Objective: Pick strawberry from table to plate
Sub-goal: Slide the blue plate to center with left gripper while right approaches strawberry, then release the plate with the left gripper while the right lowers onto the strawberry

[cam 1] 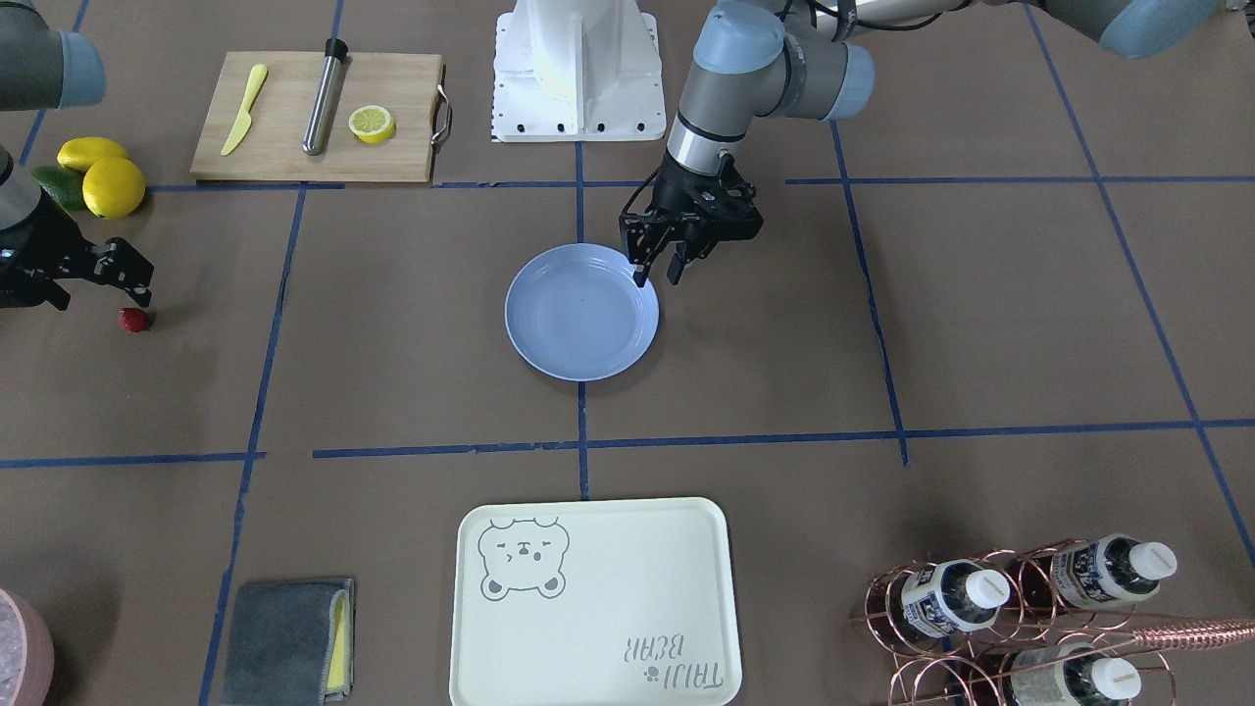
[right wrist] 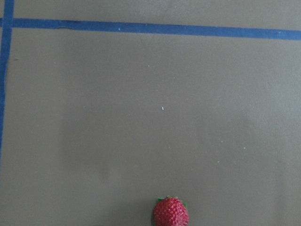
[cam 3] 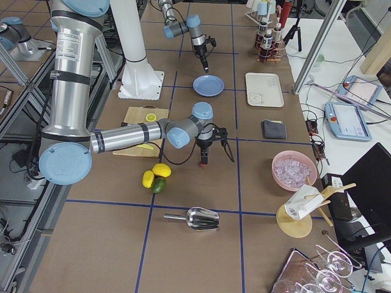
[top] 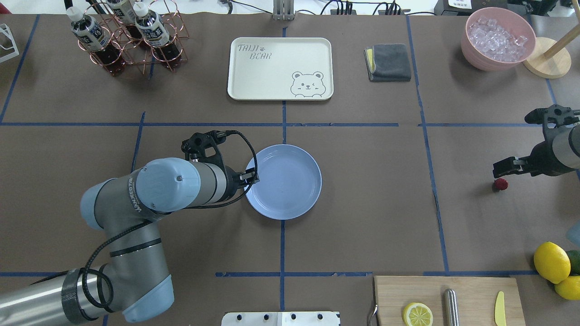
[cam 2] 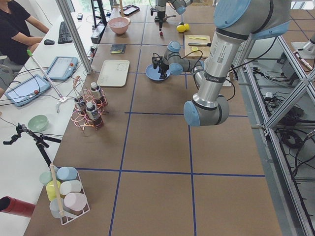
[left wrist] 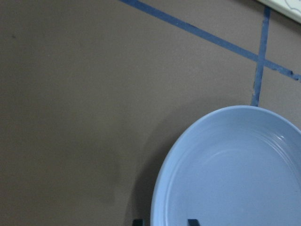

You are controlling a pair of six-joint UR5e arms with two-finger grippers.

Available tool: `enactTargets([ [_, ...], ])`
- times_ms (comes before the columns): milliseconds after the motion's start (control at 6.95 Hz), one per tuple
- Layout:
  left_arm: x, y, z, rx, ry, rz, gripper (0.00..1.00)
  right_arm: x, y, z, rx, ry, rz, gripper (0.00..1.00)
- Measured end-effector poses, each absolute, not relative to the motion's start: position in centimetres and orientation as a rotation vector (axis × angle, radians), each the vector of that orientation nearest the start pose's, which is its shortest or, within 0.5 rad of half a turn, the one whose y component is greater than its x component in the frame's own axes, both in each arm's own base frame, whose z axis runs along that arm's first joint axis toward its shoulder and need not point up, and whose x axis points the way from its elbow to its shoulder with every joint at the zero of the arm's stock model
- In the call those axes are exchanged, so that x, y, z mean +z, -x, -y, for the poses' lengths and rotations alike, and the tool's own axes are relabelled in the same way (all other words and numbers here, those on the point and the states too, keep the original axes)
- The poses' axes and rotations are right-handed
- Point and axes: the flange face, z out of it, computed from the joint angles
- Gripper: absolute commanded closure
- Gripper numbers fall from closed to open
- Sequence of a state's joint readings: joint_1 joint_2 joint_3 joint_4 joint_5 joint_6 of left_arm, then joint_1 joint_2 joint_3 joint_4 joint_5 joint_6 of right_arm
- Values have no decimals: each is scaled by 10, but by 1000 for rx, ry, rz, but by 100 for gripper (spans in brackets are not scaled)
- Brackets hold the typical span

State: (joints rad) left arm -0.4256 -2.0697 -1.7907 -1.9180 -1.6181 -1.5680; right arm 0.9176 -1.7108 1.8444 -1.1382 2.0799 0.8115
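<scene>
Both arms: silver-grey tubes, pale-blue joint caps. Left arm (top: pixel 181 185): grey lettering on the elbow housing, black cable looping past the wrist. Right arm (cam 3: pixel 122 139): printed label on the upright link. Left gripper (cam 1: pixel 659 267) black. Base (cam 1: pixel 578 78) white, dark screws.

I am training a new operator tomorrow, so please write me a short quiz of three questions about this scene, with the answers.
1. True or false: the strawberry lies on the plate.
2. Which gripper hangs at the plate's rim? A) the left gripper; B) the right one.
3. Fill in: the lemon half lies on the ____.
Key: 1 false, it is on the table; 2 A; 3 cutting board.
</scene>
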Motion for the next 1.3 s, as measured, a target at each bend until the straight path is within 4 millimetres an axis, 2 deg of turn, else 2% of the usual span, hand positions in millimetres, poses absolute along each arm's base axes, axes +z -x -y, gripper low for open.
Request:
enactTargets([
  [288, 228, -480, 414, -332, -213, -1057, 0, 561, 219, 415, -5, -80, 736, 0],
  [576, 226, -444, 432, -317, -252, -1045, 0, 569, 234, 417, -31, -89, 745, 0],
  [864, 227, -429, 436, -322, -267, -1041, 0, 573, 249, 426, -45, -87, 745, 0],
  [1295, 226, -412, 438, -335, -267, -1035, 0, 580, 252, 429, -48, -79, 738, 0],
])
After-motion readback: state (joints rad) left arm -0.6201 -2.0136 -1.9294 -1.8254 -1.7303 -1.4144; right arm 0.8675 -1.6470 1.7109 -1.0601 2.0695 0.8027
